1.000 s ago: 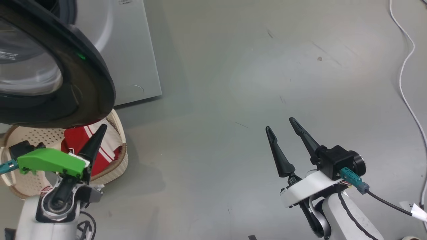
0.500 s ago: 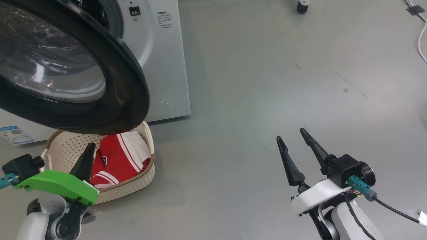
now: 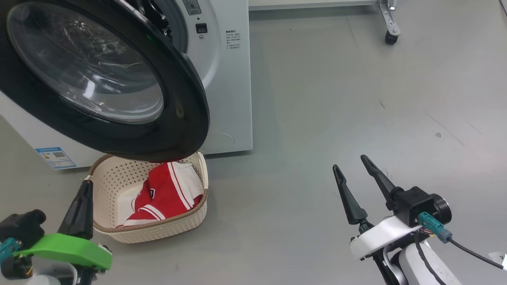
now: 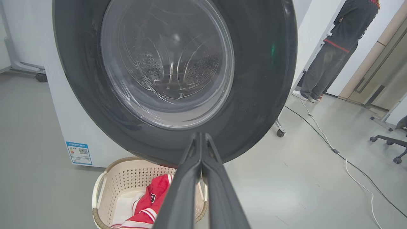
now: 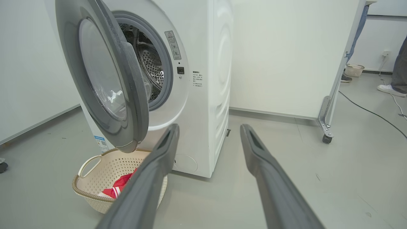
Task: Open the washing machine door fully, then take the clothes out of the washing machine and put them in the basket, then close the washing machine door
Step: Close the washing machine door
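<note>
The washing machine door (image 3: 186,118), black-rimmed with a glass bowl, stands ajar and hangs over the basket (image 3: 158,233). Behind it is the white washing machine (image 3: 233,79), its steel drum (image 5: 152,66) showing through the gap. Red and white clothes (image 3: 166,194) lie in the cream basket. My left gripper (image 3: 88,184) is shut on nothing, by the basket's near left rim. In the left wrist view it (image 4: 201,135) points at the door (image 4: 254,79) above the basket (image 4: 101,190). Out on the bare floor to the right, my right gripper (image 3: 349,163) is open and empty.
A person (image 4: 337,47) stands beyond the machine's right side. Cables (image 4: 349,159) run across the floor there, near a chair base (image 4: 394,143). A white partition on a wheeled foot (image 5: 326,133) stands behind the machine. Open grey floor lies to the right.
The head camera has swung, so more of the machine and basket shows. My shut left gripper has drawn back from over the clothes to the basket's left rim. The right gripper stays open.
</note>
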Robot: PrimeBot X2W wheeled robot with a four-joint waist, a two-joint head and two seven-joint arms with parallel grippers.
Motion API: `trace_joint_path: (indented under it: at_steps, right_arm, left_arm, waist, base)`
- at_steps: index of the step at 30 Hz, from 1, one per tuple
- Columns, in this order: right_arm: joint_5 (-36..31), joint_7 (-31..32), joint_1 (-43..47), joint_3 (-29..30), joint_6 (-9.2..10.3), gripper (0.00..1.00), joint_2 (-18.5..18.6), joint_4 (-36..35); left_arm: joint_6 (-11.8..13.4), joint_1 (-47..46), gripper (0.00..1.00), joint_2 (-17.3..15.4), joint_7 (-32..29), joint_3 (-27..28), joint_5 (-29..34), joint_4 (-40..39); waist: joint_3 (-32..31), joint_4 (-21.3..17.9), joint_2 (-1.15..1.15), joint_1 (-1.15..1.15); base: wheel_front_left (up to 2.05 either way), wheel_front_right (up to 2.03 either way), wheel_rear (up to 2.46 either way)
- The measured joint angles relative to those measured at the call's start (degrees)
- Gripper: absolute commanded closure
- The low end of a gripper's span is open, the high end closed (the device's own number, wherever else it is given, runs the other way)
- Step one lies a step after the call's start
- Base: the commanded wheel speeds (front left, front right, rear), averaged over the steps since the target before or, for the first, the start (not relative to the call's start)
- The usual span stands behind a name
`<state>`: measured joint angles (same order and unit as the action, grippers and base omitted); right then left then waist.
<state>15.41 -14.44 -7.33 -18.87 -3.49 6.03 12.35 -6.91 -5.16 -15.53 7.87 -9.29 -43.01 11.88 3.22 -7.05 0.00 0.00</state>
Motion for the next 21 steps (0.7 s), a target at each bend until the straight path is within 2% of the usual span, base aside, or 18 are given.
trace_joint_path:
  at_steps: [5,7,15,16,17,18,19,21]
  right_arm:
    - [-0.01,0.00,0.86,-0.12,-0.56,0.00,-0.01,0.01]
    - [-0.01,0.00,0.86,-0.36,-0.58,0.00,-0.05,-0.01]
    - [-0.01,0.00,1.30,-0.03,-0.99,0.00,-0.16,-0.43]
    - [-0.01,0.00,1.45,-0.05,-0.99,0.00,-0.19,-0.43]
    - [-0.01,0.00,1.60,-0.04,-0.99,0.00,-0.20,-0.45]
    - [-0.01,0.00,1.72,-0.04,-0.99,0.00,-0.20,-0.47]
    - [-0.01,0.00,1.79,-0.04,-0.99,0.00,-0.20,-0.54]
    - [-0.01,0.00,1.90,-0.04,-1.00,0.00,-0.25,-0.71]
  left_arm:
    - [0.11,1.90,1.00,-0.03,4.33,-0.32,4.20,0.14]
    - [1.15,3.03,1.00,0.24,5.61,-0.03,4.32,0.34]
    - [2.59,4.15,1.00,1.42,5.92,-0.64,8.14,0.18]
    - [2.60,4.15,0.97,1.74,6.17,-0.62,8.33,0.13]
    - [2.64,4.15,0.78,1.97,6.35,-0.64,8.40,0.01]
    - [2.68,4.17,0.55,1.98,6.37,-0.65,9.07,-0.13]
    - [3.05,4.17,0.02,1.98,6.39,-0.64,9.78,-0.38]
    - [3.12,4.17,0.00,2.16,6.39,-0.52,10.10,-0.69]
  waist:
    - [-1.06,1.09,0.00,0.00]
    - [-1.42,1.36,0.00,0.00]
    - [-1.83,2.43,0.00,0.00]
    - [-1.85,2.62,0.00,0.00]
    - [-1.87,2.80,0.00,0.00]
    - [-1.88,2.98,0.00,0.00]
    - [-1.89,3.15,0.00,0.00]
    - [-1.85,3.49,0.00,0.00]
  base:
    - [0.00,0.00,0.00]
    - [0.00,0.00,0.00]
    - [0.00,0.00,0.00]
    - [0.00,0.00,0.00]
    - [0.00,0.00,0.00]
    - [0.00,0.00,0.00]
    - [0.00,0.00,0.00]
    - [0.00,0.00,0.00]
